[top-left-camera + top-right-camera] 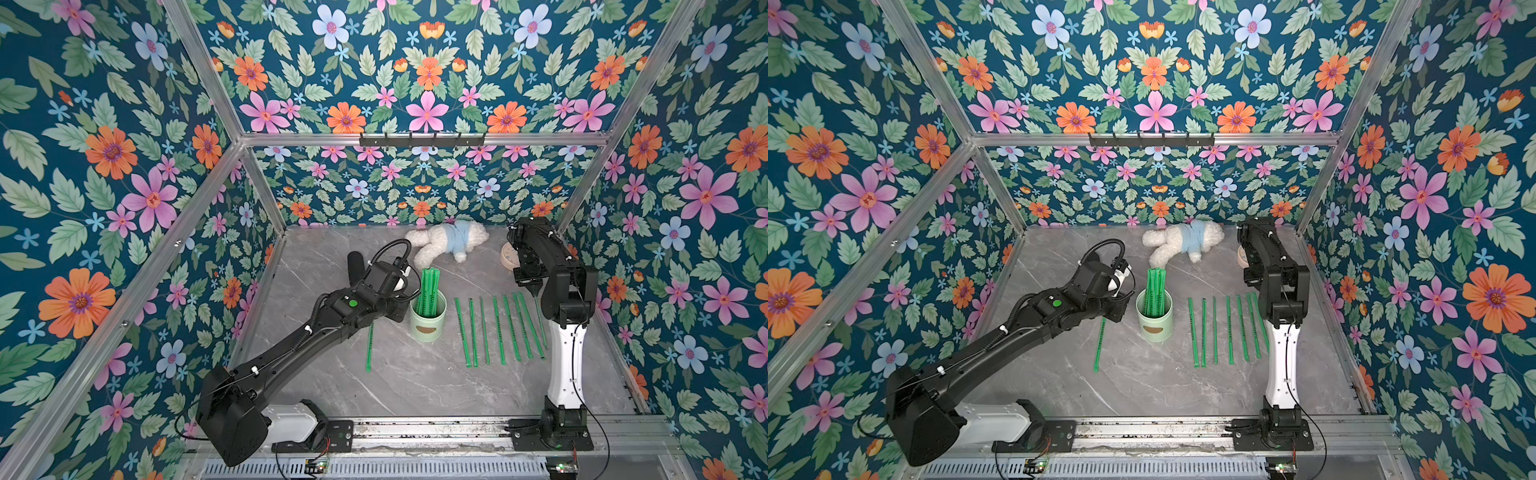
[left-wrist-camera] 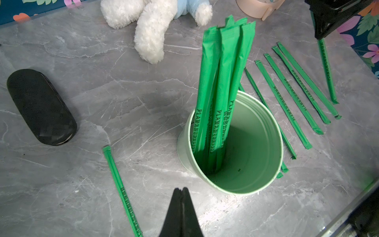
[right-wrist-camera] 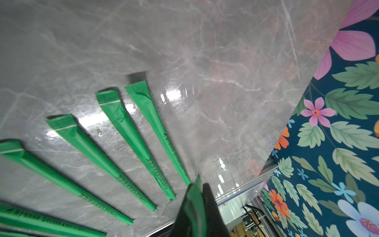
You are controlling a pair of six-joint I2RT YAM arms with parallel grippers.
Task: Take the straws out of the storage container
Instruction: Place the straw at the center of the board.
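The storage container (image 1: 428,328) (image 1: 1154,328) is a pale mint cup standing mid-table, with a bundle of green straws (image 1: 429,291) (image 2: 221,82) upright against one side of it. Several more straws (image 1: 498,328) (image 3: 131,143) lie in a row to its right, and one straw (image 1: 370,347) (image 2: 121,190) lies to its left. My left gripper (image 2: 181,189) is shut and empty, hanging just beside the cup's rim (image 2: 282,143). My right gripper (image 1: 534,291) (image 3: 198,185) is at the row's right end, shut on one straw (image 3: 196,197) that hangs down towards the table.
A white plush toy in blue (image 1: 449,245) lies at the back. A black oval case (image 2: 41,106) sits left of the cup, and a beige clock (image 2: 258,8) stands at the back right behind my right arm. The table's right edge (image 3: 264,174) and floral wall are close to my right gripper.
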